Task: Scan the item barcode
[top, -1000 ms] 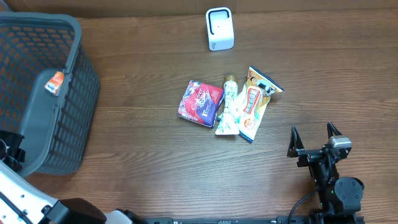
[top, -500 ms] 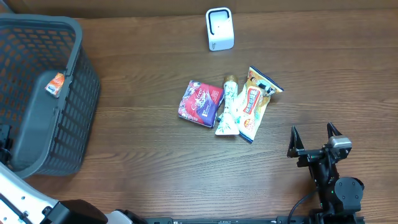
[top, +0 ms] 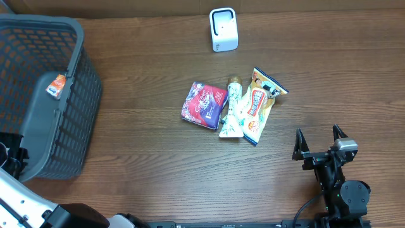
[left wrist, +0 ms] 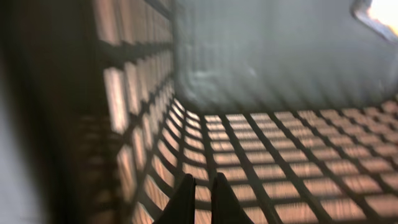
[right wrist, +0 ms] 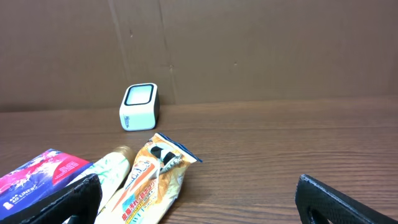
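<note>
Three items lie together mid-table: a purple-red packet (top: 204,104), a cream tube (top: 231,109) and an orange-yellow packet (top: 259,104). The white scanner (top: 223,29) stands at the far edge behind them. My right gripper (top: 319,142) rests near the front right, open and empty, pointing toward the items. In the right wrist view the orange-yellow packet (right wrist: 152,180), tube (right wrist: 112,171) and scanner (right wrist: 139,107) lie ahead of the right gripper (right wrist: 199,205). My left gripper (left wrist: 202,193) is shut on nothing, close against the basket mesh (left wrist: 280,155).
A large grey mesh basket (top: 44,95) fills the left side, with a small orange packet inside it. The left arm (top: 11,159) sits at the basket's near corner. A brown cardboard wall (right wrist: 249,50) backs the table.
The left arm shifted slightly at the basket's near left corner. The items, scanner and right arm have not moved.
</note>
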`<state>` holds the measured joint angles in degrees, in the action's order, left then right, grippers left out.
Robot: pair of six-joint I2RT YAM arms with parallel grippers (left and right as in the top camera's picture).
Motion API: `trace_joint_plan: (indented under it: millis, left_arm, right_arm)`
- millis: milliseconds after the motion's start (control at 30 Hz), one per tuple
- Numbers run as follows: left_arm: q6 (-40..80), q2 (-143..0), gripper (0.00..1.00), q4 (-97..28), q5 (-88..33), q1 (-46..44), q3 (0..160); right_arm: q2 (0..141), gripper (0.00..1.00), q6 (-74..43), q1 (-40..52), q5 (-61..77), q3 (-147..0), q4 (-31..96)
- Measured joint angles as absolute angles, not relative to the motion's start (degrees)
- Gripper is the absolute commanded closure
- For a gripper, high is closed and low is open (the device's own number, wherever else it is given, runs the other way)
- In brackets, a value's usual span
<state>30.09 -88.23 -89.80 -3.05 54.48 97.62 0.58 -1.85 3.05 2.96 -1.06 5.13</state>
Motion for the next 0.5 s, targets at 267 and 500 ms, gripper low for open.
trace_joint_plan:
  millis: [267,500]
  left_arm:
    - [23.73,-88.23,0.96,-93.71,-11.00,54.48,97.62]
    - [19.92,-88.23,0.96,-95.29,-15.79,54.48,97.62]
  right_arm:
    - [0.58,0.00,-1.87,3.05,2.96,-1.06,5.13]
    - [0.58,0.00,-1.87,3.05,2.94,-1.06,5.13]
